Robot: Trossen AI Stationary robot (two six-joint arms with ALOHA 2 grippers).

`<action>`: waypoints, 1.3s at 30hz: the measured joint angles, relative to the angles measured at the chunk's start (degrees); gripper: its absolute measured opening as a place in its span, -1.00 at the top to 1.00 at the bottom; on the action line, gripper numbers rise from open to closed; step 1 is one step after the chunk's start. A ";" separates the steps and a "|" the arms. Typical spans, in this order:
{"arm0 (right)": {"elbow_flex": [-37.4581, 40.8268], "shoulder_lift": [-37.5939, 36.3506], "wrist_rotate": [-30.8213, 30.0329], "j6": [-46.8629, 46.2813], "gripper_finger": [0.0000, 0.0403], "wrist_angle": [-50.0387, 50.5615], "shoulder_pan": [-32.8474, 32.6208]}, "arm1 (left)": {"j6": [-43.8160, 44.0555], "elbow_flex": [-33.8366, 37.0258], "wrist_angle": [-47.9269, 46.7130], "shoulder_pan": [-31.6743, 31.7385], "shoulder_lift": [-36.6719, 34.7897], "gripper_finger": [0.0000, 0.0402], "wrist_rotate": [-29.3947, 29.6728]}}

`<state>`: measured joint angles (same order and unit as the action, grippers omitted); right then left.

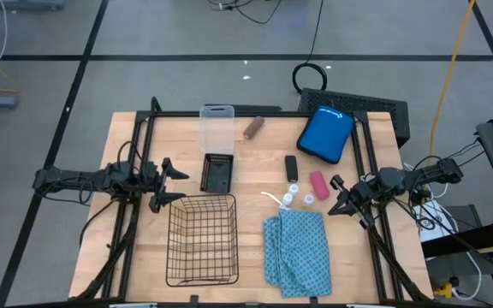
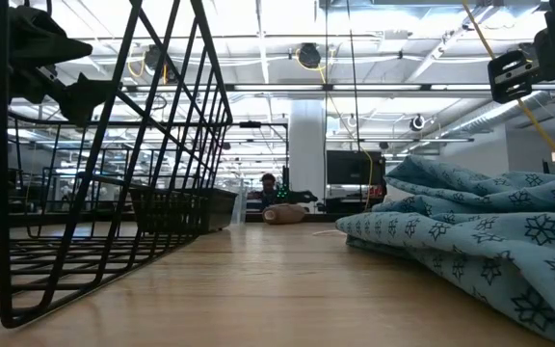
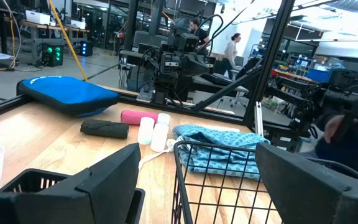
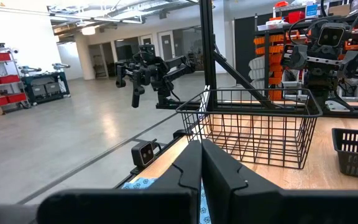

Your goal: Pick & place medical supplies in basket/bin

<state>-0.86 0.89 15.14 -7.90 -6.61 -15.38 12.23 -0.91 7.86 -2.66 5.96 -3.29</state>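
Note:
The black wire-mesh basket (image 1: 202, 239) stands on the table's near left part. To its right the folded teal patterned cloth (image 1: 298, 248) lies flat. Beyond the cloth are the white-capped vials (image 1: 291, 195), the pink roll (image 1: 317, 184) and the small black block (image 1: 291, 166). The brown roll (image 1: 253, 127) lies near the far edge. My left gripper (image 1: 174, 184) hovers open just left of the basket's far corner (image 3: 185, 149). My right gripper (image 1: 336, 201) is shut (image 4: 201, 168), right of the pink roll and above the cloth's far right corner, touching nothing.
A blue pouch (image 1: 325, 133) lies at the far right. A clear plastic box (image 1: 216, 128) and a small slotted black tray (image 1: 217, 172) sit beyond the basket. Black frame rails run along the table's left and right sides. People show in the room beyond the table.

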 joint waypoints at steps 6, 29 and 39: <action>0.02 0.00 0.00 0.00 1.00 -0.13 0.00 | 0.00 0.00 -0.02 0.00 0.00 -0.62 -0.01; 0.07 0.00 -5.25 -28.28 1.00 -10.94 -0.07 | 0.00 0.00 -0.02 -0.01 0.00 -0.62 -0.01; 0.07 -0.02 -21.41 -16.24 1.00 -15.65 -0.07 | 0.00 0.00 -0.02 0.00 0.00 -0.62 0.00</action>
<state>-0.80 0.86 -6.28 -24.15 -22.27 -15.44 12.23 -0.91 7.84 -2.66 5.96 -3.29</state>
